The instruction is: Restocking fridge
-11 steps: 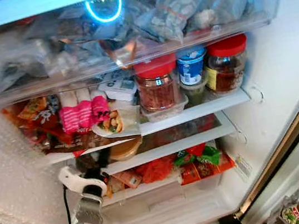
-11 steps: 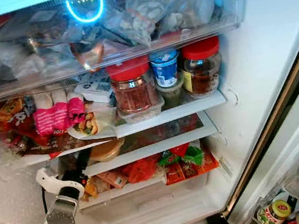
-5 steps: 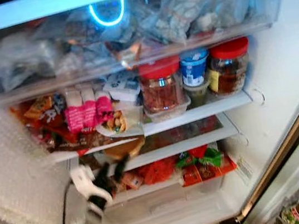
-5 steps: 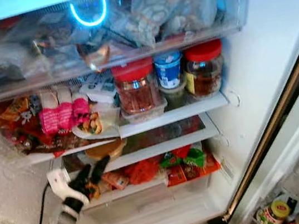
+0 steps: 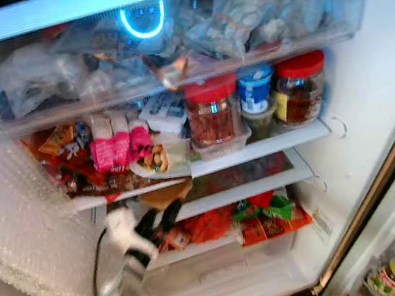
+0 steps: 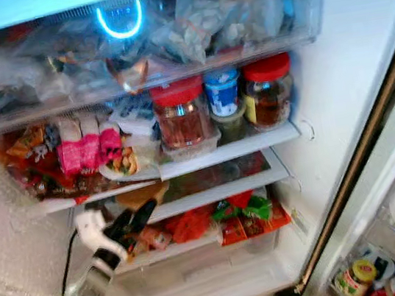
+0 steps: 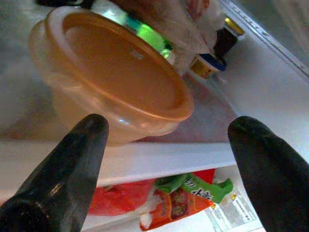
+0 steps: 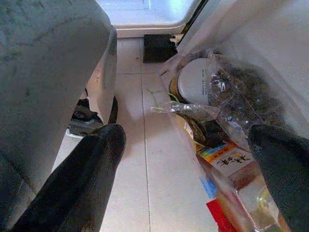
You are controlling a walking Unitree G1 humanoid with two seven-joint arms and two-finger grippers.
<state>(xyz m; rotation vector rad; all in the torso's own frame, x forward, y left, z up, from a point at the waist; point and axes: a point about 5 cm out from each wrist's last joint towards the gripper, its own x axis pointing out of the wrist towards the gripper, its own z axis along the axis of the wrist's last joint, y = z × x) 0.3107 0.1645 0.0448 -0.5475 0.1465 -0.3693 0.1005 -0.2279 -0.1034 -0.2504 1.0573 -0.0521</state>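
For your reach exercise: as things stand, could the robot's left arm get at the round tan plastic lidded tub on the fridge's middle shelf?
Probably yes. The open left end effector faces the round tan plastic lidded tub at the shelf edge, with nothing between them.

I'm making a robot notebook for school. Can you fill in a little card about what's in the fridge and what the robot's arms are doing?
place: open fridge, shelves packed full
top drawer: clear drawer full of bagged food
upper shelf: two red-lidded jars, a blue-and-white tub, pink packets
middle shelf: orange lidded bowl
lower shelf: red and green snack packets
left tool: open, facing the orange lidded bowl, not touching it
right tool: open, hanging low over the tiled floor
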